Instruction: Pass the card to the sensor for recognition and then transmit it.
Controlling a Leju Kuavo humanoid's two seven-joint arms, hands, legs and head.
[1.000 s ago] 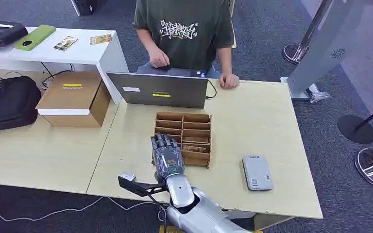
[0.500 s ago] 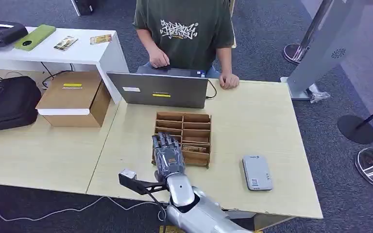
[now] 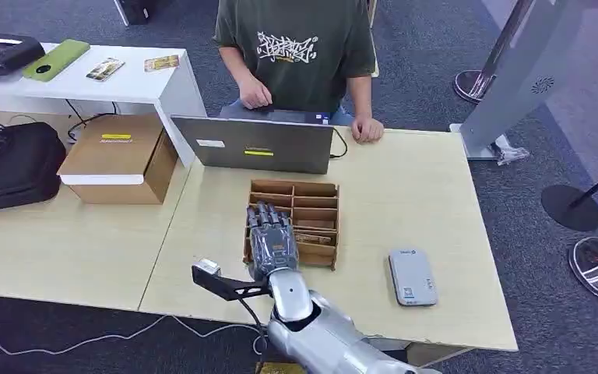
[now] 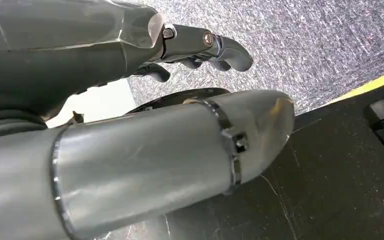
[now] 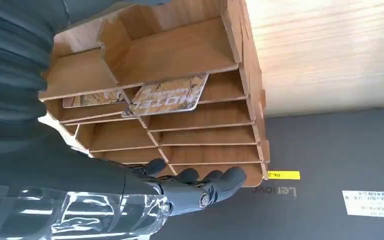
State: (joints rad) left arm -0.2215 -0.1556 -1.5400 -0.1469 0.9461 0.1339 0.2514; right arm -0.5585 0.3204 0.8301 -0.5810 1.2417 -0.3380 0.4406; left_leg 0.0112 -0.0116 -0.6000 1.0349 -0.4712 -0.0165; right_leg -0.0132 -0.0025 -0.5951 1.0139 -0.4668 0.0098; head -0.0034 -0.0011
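A wooden card rack (image 3: 311, 210) with two columns of slots stands mid-table. In the right wrist view a patterned hotel card (image 5: 167, 95) lies in one slot and a second card (image 5: 90, 98) in the slot beside it. My right hand (image 3: 271, 240) hovers over the rack's left column, fingers (image 5: 200, 187) stretched forward and apart, holding nothing. The grey card sensor (image 3: 412, 276) lies flat on the table to the right of the rack. My left hand (image 4: 200, 47) hangs beside my body over the carpet, fingers loosely extended and empty.
A grey laptop (image 3: 253, 145) stands just behind the rack, and a person (image 3: 296, 47) sits at it with a hand (image 3: 367, 129) on the table edge. To the left lie a cardboard box (image 3: 121, 156) and a black bag (image 3: 12, 164). Bare wooden tabletop (image 3: 413, 195) stretches right of the rack.
My right hand has crept a little forward, farther over the rack's left column. Nothing else has moved.
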